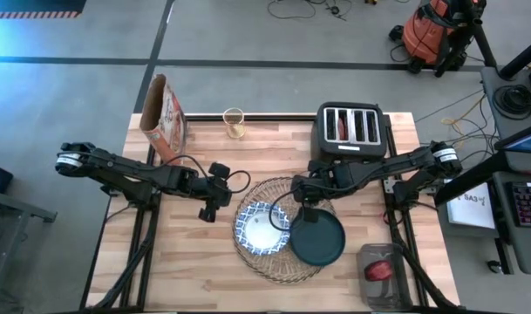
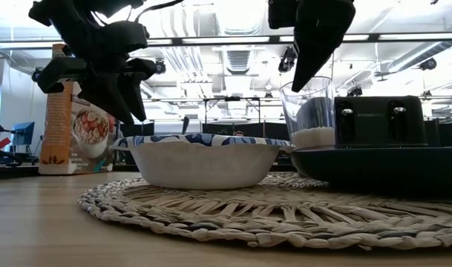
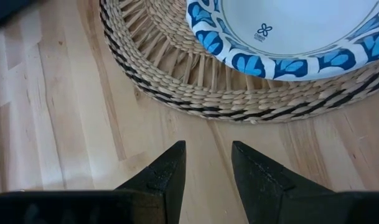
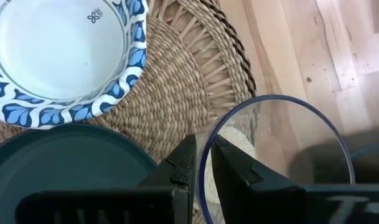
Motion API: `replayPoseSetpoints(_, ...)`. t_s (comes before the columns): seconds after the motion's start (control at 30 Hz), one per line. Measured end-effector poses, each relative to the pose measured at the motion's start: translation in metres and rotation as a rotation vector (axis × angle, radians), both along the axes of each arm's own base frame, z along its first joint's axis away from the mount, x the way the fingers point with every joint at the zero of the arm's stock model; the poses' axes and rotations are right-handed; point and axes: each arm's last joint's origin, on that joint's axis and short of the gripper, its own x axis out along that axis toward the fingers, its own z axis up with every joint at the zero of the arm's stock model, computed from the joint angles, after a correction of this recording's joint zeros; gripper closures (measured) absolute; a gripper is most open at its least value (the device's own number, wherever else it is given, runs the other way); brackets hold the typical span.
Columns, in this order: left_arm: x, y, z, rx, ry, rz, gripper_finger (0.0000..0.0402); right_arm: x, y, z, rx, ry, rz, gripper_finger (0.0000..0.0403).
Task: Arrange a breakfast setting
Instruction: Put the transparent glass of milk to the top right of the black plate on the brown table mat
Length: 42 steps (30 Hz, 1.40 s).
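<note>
Wooden table (image 1: 187,262): right gripper (image 4: 201,163) fingers pinch clear glass (image 4: 282,155) rim; left gripper (image 3: 208,163) fingers apart

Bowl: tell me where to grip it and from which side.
Take the bowl by the rim on its left side from above, one finger inside, one outside. It sits upright on the placemat, probably too wide to span; the plate crowds its right, while the left gripper hovers off its left.
</note>
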Motion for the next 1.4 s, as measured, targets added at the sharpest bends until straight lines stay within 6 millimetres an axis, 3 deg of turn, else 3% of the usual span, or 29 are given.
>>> replayPoseSetpoints(0.37, 0.0, 0.0, 0.0, -0.006, -0.001, 0.008, 0.0288, 0.0, 0.0, 0.001, -0.014, -0.005, -0.006, 0.0391)
replayPoseSetpoints(0.97, 0.0, 0.0, 0.0, -0.018, 0.0, 0.009, 0.0288, 0.001, 0.001, 0.002, 0.028, -0.018, 0.011, 0.0393)
replayPoseSetpoints(1.4, -0.001, -0.001, -0.002, -0.022, 0.001, 0.01, 0.0288, 0.006, 0.001, 0.014, 0.012, -0.067, 0.028, 0.0394)
